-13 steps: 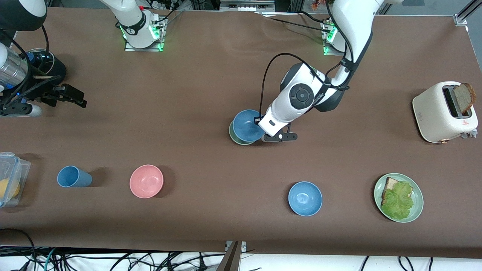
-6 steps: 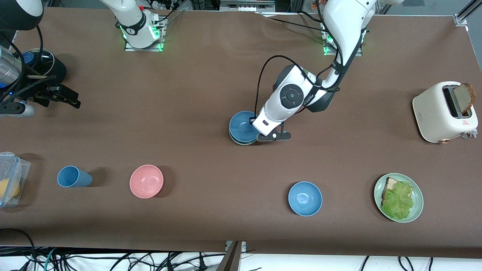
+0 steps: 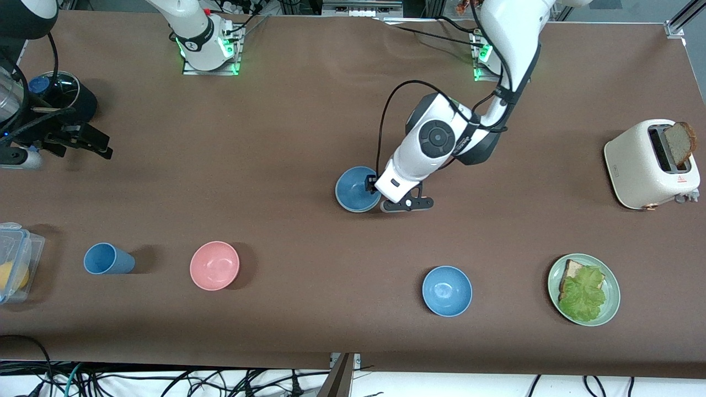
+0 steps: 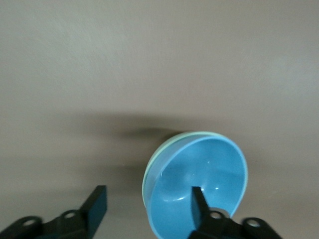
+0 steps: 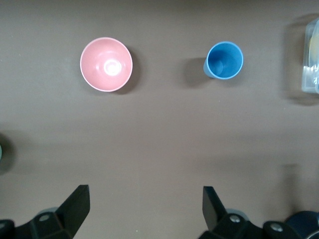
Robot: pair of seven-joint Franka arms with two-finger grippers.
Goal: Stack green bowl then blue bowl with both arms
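Observation:
The blue bowl (image 3: pixel 356 188) sits nested in the green bowl in the middle of the table. The green bowl shows only as a thin pale rim around it in the left wrist view (image 4: pixel 147 172). The blue bowl also shows in the left wrist view (image 4: pixel 209 164). My left gripper (image 3: pixel 378 193) is low at the bowls' rim, on the side toward the left arm's end. It is open (image 4: pixel 148 195), with one finger inside the blue bowl and one outside. My right gripper (image 3: pixel 102 148) is open and empty (image 5: pixel 144 193) over bare table at the right arm's end.
A pink bowl (image 3: pixel 214 265), a blue cup (image 3: pixel 108 258) and a brighter blue bowl (image 3: pixel 447 290) stand nearer the front camera. A green plate with toast and lettuce (image 3: pixel 609 309) and a toaster (image 3: pixel 651 164) are at the left arm's end. A plastic box (image 3: pixel 14 262) is at the right arm's end.
The blue bowl, held offset above the green bowl, has come down and now sits centred in it. The left gripper's fingers now stand wide apart. The right gripper drew back slightly.

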